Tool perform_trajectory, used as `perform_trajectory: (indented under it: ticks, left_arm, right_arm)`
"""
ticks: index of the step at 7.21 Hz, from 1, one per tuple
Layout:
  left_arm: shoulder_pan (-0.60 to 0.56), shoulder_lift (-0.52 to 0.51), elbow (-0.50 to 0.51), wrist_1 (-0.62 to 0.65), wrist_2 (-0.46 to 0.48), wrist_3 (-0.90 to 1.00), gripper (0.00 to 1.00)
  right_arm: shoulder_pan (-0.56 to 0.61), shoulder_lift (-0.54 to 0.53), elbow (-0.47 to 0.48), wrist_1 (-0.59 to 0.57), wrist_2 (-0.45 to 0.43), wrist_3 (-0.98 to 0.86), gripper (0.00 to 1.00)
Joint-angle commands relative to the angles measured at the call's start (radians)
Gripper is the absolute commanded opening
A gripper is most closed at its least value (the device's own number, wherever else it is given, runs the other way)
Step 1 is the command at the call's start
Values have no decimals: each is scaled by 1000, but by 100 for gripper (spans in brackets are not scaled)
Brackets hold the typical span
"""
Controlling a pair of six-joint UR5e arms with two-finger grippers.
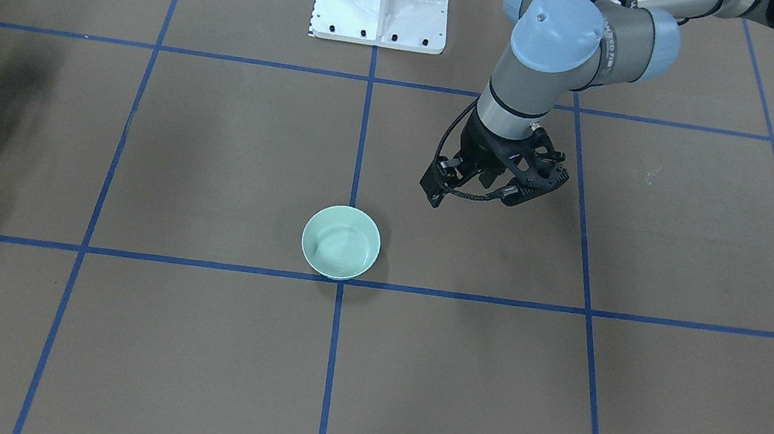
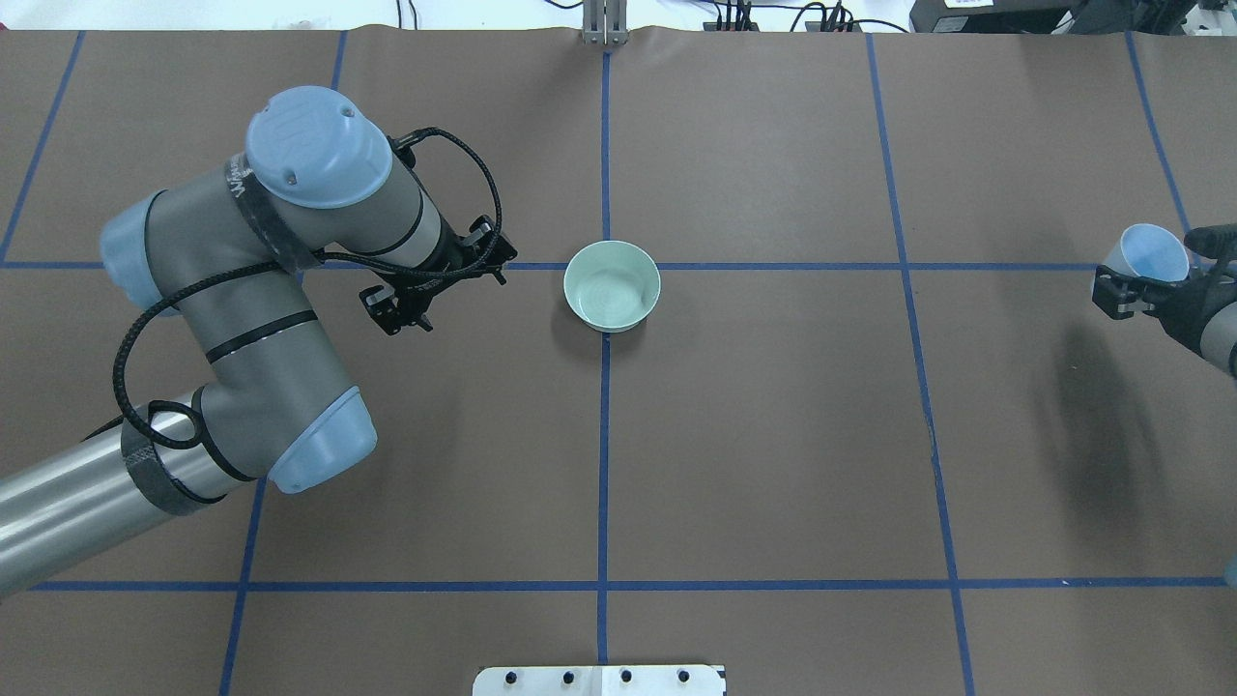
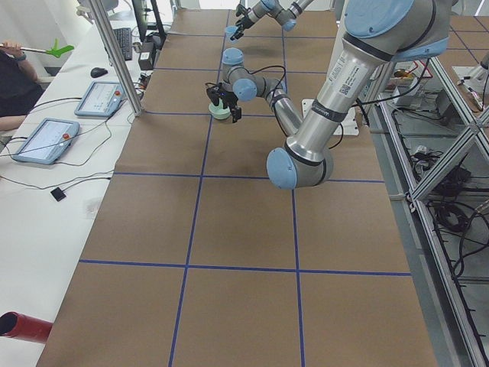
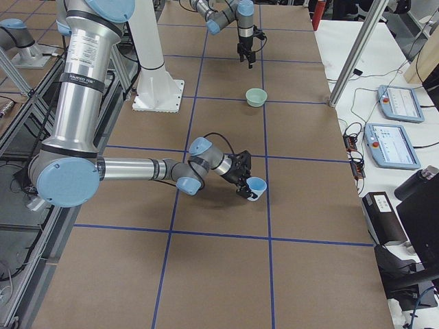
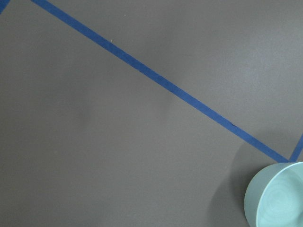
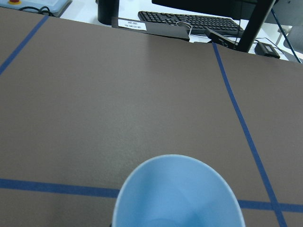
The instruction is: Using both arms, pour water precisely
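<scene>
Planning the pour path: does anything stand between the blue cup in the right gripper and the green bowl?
Nothing visible does. Between the blue cup and the green bowl only table shows; the left gripper hangs on the bowl's opposite side.

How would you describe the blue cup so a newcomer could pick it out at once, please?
On the brown table with its blue tape grid, follow the right arm out to its tool. The cup is gripped there, far from the bowl at the centre crossing. It is pale blue and tapered; the bowl is mint green and wider.
</scene>
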Motion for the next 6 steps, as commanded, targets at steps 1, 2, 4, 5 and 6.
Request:
perform_trajectory:
  ticks: [1, 2, 4, 5, 6]
  left_arm:
    - [-36, 82, -117, 56, -2, 146, 100]
    - [-72, 183, -199, 66, -5, 261, 100]
    - [-152, 277, -213, 64, -10, 425, 100]
    - [-189, 317, -212, 63, -10, 524, 100]
    - [-229, 355, -210, 58, -11, 619, 100]
  right_arm:
    - [28, 100, 52, -2, 120, -33, 0]
    - [28, 193, 90, -15, 147, -109, 0]
    - [19, 368, 77, -90, 199, -267, 0]
    - [15, 483, 75, -212, 237, -376, 0]
    - [-24, 552, 75, -300, 268, -413, 0]
